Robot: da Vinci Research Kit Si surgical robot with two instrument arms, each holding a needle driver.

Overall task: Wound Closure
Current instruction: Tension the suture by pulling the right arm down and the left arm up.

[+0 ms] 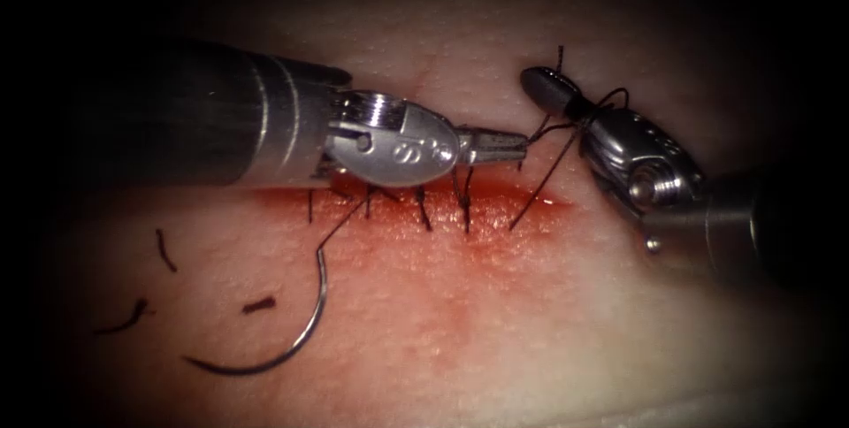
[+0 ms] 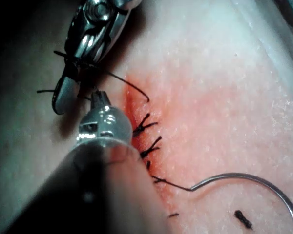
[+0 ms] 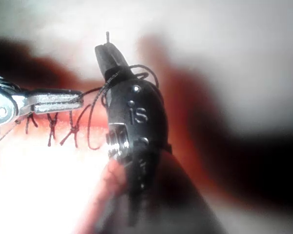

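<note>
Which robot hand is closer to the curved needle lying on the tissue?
Left. The left hand holds thread above the cut, over the needle; the right hand is farther right, wrapped in thread.

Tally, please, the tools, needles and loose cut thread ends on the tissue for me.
Tools: 2, the left tool and right tool, both gripping thread.
Needles: 1, needle lying loose on the tissue, unheld.
Cut thread ends: 3.
Total: 6.

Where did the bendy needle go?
The needle lies loose on the tissue, below the cut's left end in the endoscope view, near some cut ends of thread; neither tool holds it.
</note>
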